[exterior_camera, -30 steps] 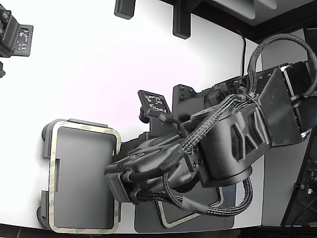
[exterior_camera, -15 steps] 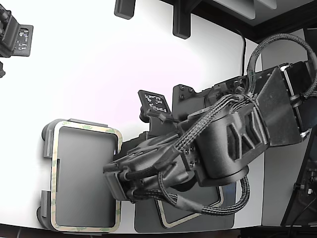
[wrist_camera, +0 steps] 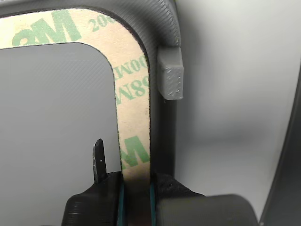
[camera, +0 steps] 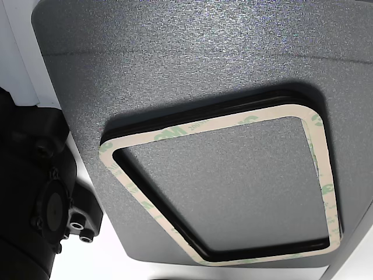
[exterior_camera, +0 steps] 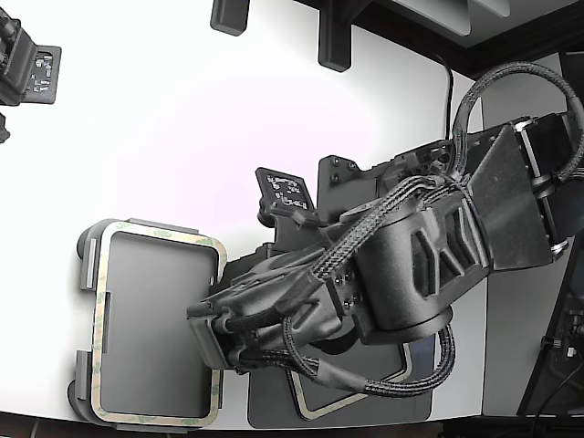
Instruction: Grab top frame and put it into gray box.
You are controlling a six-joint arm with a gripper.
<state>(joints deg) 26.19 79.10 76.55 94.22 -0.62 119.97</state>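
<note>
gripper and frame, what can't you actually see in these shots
- Exterior view: the arm covers the gripper, and one side of the top frame in the gray box.
- Wrist view: the fingers clamp the frame, cut off by the picture edge.
- Other view: stack of frames, count unclear; dark edges merge.

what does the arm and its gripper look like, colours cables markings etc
The arm is matte black with bulky, angular housings and ribbed, cut-out panels. Braided black cables run along it and loop beneath. A small black plate with white square markings stands beside it. In the wrist view the gripper is black with thin teal edging on its fingers.
</note>
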